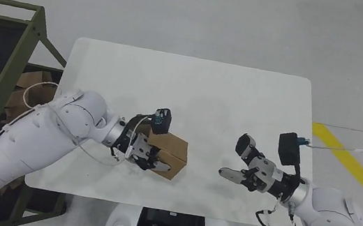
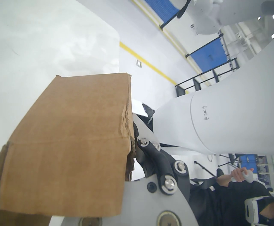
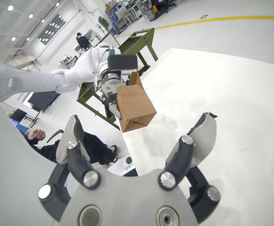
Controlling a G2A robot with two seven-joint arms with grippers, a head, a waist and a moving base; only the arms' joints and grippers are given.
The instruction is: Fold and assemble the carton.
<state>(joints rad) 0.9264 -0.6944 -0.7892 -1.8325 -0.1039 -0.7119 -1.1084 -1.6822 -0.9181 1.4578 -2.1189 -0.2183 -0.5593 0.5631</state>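
White table [image 1: 241, 94], front edge: left gripper [image 1: 145, 155] clamped on carton [image 1: 170, 152], squared up w/ free end apparently not fully closed, right gripper [image 1: 234, 160] spread wide, empty, well apart; judged mid-assembly, next req. right tucking end flaps.

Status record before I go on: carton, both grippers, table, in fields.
carton: brown, folded into a box shape, near the table's front edge
left gripper: shut on the carton at one end
right gripper: open, empty, apart from the carton, facing its other end
carton on table or lifted: cannot tell
table: white
green rack: beside the table on the left arm's side, with cardboard in it
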